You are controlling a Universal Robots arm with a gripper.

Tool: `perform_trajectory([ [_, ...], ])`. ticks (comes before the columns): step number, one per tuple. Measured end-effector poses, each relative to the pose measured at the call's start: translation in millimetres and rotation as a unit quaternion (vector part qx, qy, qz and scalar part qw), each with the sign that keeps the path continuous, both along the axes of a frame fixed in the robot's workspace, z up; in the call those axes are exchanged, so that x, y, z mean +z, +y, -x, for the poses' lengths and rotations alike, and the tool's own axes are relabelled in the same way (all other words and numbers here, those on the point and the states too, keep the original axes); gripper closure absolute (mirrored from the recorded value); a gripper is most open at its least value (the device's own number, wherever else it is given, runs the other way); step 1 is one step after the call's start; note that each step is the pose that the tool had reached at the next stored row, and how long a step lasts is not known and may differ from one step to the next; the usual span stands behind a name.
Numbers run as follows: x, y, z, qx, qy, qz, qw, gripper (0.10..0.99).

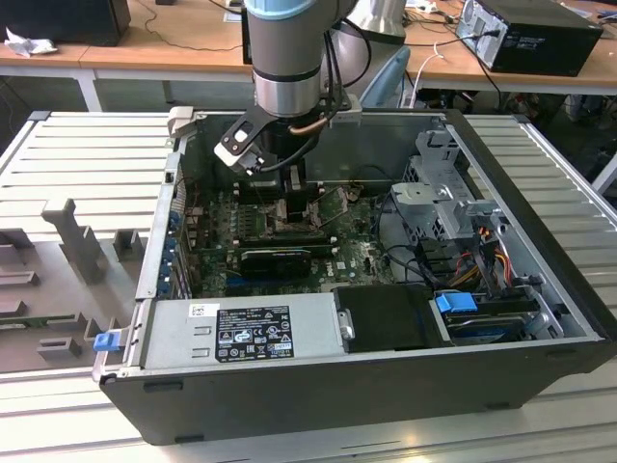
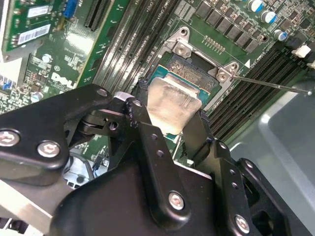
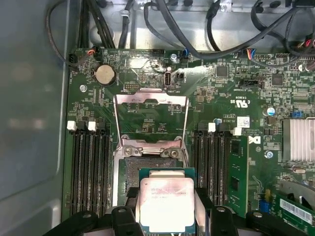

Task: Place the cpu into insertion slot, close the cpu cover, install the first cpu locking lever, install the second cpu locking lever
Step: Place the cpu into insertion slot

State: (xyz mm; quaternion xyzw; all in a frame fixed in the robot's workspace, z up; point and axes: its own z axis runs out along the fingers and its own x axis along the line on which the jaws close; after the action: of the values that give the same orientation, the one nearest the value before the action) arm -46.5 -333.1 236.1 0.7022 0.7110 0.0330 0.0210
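The jaws of the gripper (image 3: pixel 167 219) are clamped on the cpu (image 3: pixel 166 201), a small flat square chip with a pale silver lid and a green edge, one black finger (image 3: pixel 123 219) on each of two opposite sides. In both wrist views the chip hangs over the insertion slot (image 3: pixel 130 172), a square socket with a dark rim and grey contact field. Whether the two touch I cannot tell.

Counted: one cpu, one slot and one cpu cover (image 3: pixel 150 100), a thin silvery windowed frame swung up open. There are also two banks of long black memory slots (image 3: pixel 91 167) and one thin steel lever rod (image 2: pixel 270 83).

In the exterior view the gripper (image 1: pixel 294 198) reaches into the black open computer case (image 1: pixel 540 318), at ten o'clock from its middle. There the chip is too small to make out. The gripper body hides the slot's near part.
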Motion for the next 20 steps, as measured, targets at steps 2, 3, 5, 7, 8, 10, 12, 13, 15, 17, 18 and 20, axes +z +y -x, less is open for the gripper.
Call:
perform_trajectory([
  [2, -4.1, 1.6, 0.1, -0.003, 0.0000, 0.0000, 1.0000, 0.557],
  [3, -5.7, 2.1, 0.1, -0.003, -0.0001, 0.0000, 1.0000, 0.557],
  [5, -12.8, 5.8, 0.3, -0.003, 0.0000, 0.0000, 1.0000, 0.557],
  [7, -17.1, 9.1, 0.4, -0.003, 0.0000, 0.0000, 1.0000, 0.557],
  [8, -19.2, 10.8, 0.5, -0.003, -0.0001, -0.0001, 1.0000, 0.557],
  [10, -22.4, 12.1, 0.9, -0.006, 0.0000, -0.0001, 1.0000, 0.557],
  [12, -25.5, 13.6, 1.2, -0.012, 0.0000, 0.0001, 0.9999, 0.557],
  [13, -26.8, 14.3, 1.2, -0.012, -0.0001, 0.0000, 0.9999, 0.557],
  [15, -29.3, 15.2, 1.2, -0.012, 0.0000, 0.0000, 0.9999, 0.557],
  [17, -32.2, 15.6, 1.1, -0.012, 0.0000, 0.0000, 0.9999, 0.557],
  [18, -32.7, 15.6, 1.2, -0.012, 0.0000, 0.0000, 0.9999, 0.557],
  [20, -33.5, 15.6, 1.2, -0.013, 0.0000, 0.0002, 0.9999, 0.557],
])
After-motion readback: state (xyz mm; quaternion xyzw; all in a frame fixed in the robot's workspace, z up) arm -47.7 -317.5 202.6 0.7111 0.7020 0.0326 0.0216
